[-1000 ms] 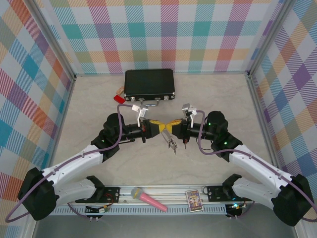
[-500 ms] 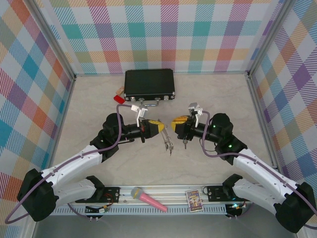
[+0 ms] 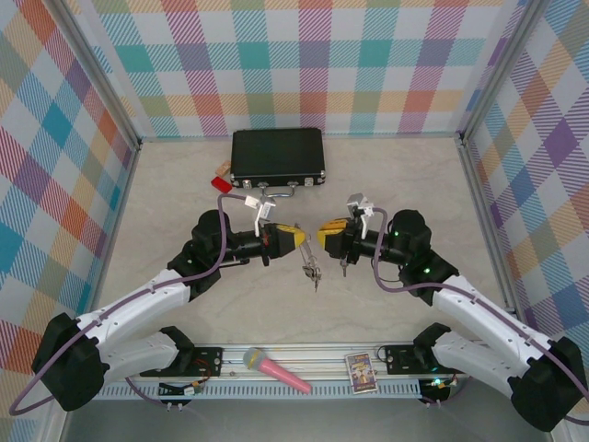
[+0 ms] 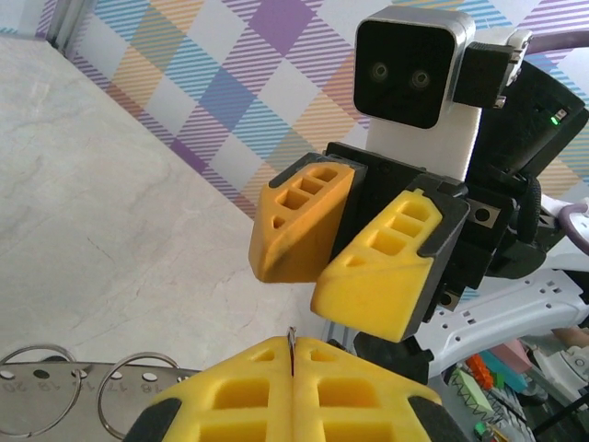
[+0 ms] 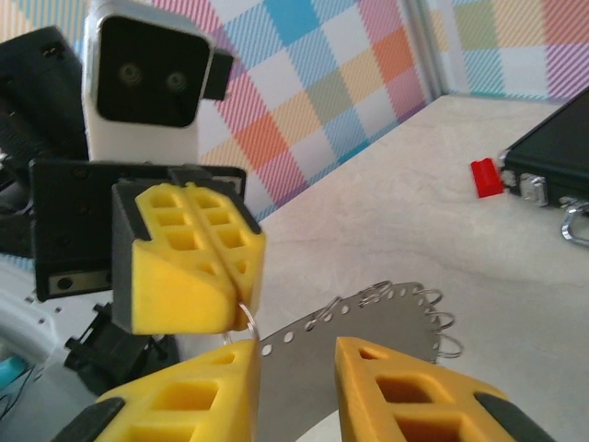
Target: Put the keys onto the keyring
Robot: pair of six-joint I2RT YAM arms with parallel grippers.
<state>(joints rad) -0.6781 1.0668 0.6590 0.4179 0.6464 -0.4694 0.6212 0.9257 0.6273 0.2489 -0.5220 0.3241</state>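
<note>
Writing: I find no words that I can read. The small card [image 3: 361, 372] on the metal rail [image 3: 324, 361] has a colourful print, but its letters are too small for me.
Left gripper [image 4: 291, 354]: its yellow fingers are pressed together on a thin metal edge of the keyring.
Keyring [image 5: 368, 322]: a flat grey metal piece with a row of holes and small wire loops along its rim. It hangs down from the left gripper, above the table, between the two grippers.
Right gripper [image 3: 324, 234]: its fingers stand apart, and it faces the left gripper from very near. In its wrist view the keyring lies across the gap between its fingers; I cannot tell if it touches them.
Keys: too small for me to make out. A small dark piece [image 3: 344, 266] hangs under the right gripper, and I cannot say what it is.
Around: a closed black case [image 3: 277, 155] lies at the far side of the table, with a red block [image 3: 221, 183] just beside its left corner. A pink microphone [image 3: 276, 368] lies on the rail between the arm bases.
In the way: in the left wrist view the gripper's own fingers cover the place where it holds the keyring.
Table [image 3: 433, 175]: pale beige, with a stone-like pattern.
Room: walls [image 3: 294, 64] of pastel plaid on three sides.
</note>
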